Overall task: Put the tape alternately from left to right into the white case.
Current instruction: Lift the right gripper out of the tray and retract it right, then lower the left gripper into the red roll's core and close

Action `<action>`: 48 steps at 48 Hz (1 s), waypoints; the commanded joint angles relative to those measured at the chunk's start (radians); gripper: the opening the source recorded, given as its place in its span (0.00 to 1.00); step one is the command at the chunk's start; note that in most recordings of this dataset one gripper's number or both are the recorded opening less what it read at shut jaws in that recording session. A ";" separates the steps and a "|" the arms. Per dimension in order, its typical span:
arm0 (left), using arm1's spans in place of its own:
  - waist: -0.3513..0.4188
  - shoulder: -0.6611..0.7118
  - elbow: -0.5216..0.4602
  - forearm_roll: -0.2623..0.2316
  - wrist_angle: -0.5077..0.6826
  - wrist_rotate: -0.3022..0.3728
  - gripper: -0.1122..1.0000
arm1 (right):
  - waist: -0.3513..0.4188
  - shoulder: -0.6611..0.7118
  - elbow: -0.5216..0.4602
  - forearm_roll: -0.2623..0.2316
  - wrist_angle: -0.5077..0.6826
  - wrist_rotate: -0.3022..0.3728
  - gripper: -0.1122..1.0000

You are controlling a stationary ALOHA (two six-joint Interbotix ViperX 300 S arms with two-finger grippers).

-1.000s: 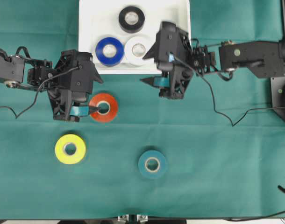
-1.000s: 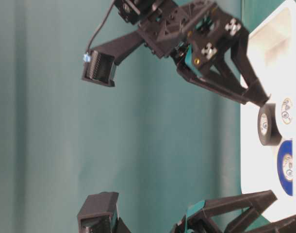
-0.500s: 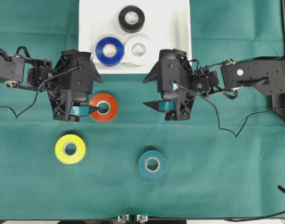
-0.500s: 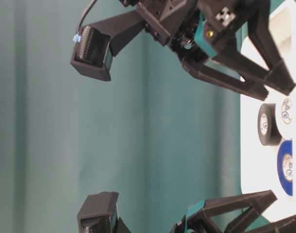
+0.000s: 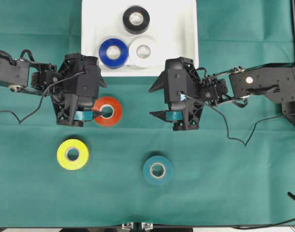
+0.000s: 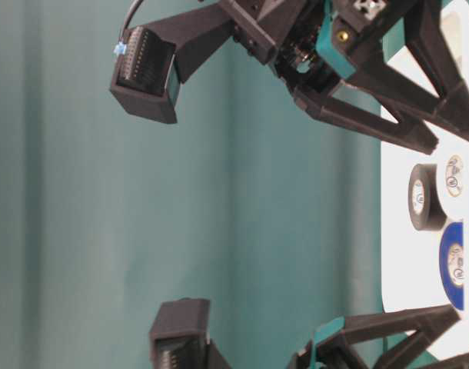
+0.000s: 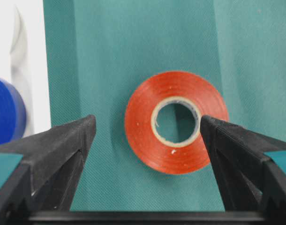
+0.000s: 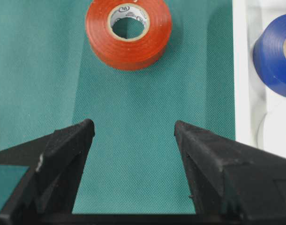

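The white case (image 5: 179, 29) at the back middle holds a black roll (image 5: 136, 19), a blue roll (image 5: 113, 52) and a white roll (image 5: 143, 50). On the green cloth lie a red-orange roll (image 5: 107, 111), a yellow roll (image 5: 72, 154) and a teal roll (image 5: 157, 170). My left gripper (image 5: 100, 102) is open over the red-orange roll (image 7: 143, 131), which shows between its fingers, the right tip at the roll's edge. My right gripper (image 5: 154, 101) is open over bare cloth just in front of the case, with nothing between its fingers (image 8: 199, 140).
The case's front rim (image 8: 241, 70) runs close beside the right gripper's right finger, with the blue roll (image 8: 274, 56) and white roll (image 8: 279, 131) behind it. Cables trail from both arms across the cloth. The table's front edge is near the teal roll.
My right gripper has come away from the case's front corner, moving toward the front over the cloth, still open. The left gripper has shifted only slightly over the red-orange roll.
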 commanded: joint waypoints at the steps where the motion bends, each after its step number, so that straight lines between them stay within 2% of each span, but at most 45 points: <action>1: -0.005 0.003 -0.028 -0.002 -0.008 -0.002 0.70 | 0.003 -0.026 -0.009 -0.003 -0.003 0.002 0.79; 24: -0.003 0.143 -0.083 0.002 -0.008 0.002 0.70 | 0.005 -0.026 -0.003 -0.003 -0.008 0.002 0.79; 48: 0.028 0.204 -0.091 0.003 -0.003 0.003 0.69 | 0.009 -0.026 -0.003 -0.003 -0.009 0.002 0.79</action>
